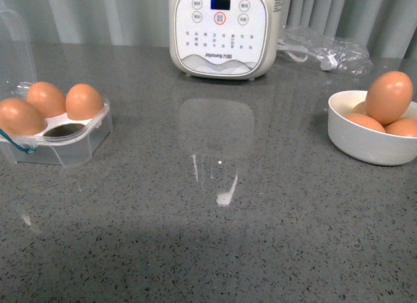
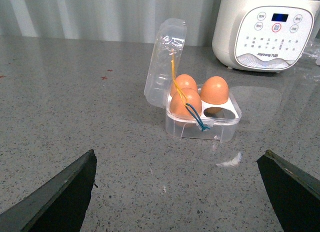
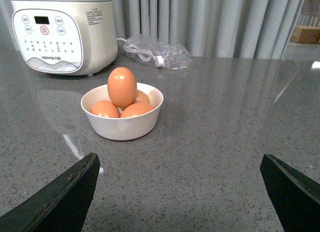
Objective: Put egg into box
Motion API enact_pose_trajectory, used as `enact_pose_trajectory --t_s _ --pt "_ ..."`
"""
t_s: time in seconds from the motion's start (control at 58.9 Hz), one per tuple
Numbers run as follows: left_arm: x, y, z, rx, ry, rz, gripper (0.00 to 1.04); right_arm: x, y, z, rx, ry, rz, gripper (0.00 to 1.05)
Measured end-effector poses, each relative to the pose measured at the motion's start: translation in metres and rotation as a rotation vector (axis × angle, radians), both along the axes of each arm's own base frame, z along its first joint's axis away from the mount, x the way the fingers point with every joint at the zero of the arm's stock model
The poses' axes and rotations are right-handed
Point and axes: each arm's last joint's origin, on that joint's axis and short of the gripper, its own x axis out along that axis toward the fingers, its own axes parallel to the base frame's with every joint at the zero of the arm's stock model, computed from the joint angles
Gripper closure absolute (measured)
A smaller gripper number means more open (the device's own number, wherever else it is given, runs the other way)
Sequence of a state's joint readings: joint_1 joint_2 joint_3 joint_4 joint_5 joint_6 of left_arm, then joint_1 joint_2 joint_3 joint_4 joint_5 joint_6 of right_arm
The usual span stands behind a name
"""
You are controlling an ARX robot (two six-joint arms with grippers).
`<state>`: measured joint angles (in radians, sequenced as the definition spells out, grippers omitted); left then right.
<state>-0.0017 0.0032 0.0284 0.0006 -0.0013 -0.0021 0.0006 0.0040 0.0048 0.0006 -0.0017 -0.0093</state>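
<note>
Cooker (image 1: pixel 219 32), perhaps bagged cable (image 1: pixel 326 50), sit beyond box (image 1: pixel 65 145), bowl (image 1: pixel 365 145).

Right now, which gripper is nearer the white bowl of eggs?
Right. The right gripper is open and faces the bowl, which sits just ahead of it. The left gripper faces the egg box, across the table from the bowl.

Of the robot, only the left pincer (image 2: pixel 179 154) and the right pincer (image 3: pixel 180 155) show. The left fingers (image 2: pixel 65 192) are flat, matte black wedges tapering to blunt tips, with paler, worn-looking edges; the right fingers (image 3: pixel 60 197) look the same.
</note>
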Motion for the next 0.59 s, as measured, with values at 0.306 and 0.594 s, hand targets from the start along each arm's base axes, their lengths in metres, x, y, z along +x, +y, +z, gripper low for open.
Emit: enact_pose_trajectory --t_s 0.306,0.594 --pt "0.0000 0.0000 0.0000 0.000 0.000 -0.001 0.07 0.0000 0.0000 0.0000 0.000 0.000 0.000 0.07" --pt "0.0000 0.0000 0.0000 0.000 0.000 0.000 0.07 0.0000 0.0000 0.0000 0.000 0.000 0.000 0.07"
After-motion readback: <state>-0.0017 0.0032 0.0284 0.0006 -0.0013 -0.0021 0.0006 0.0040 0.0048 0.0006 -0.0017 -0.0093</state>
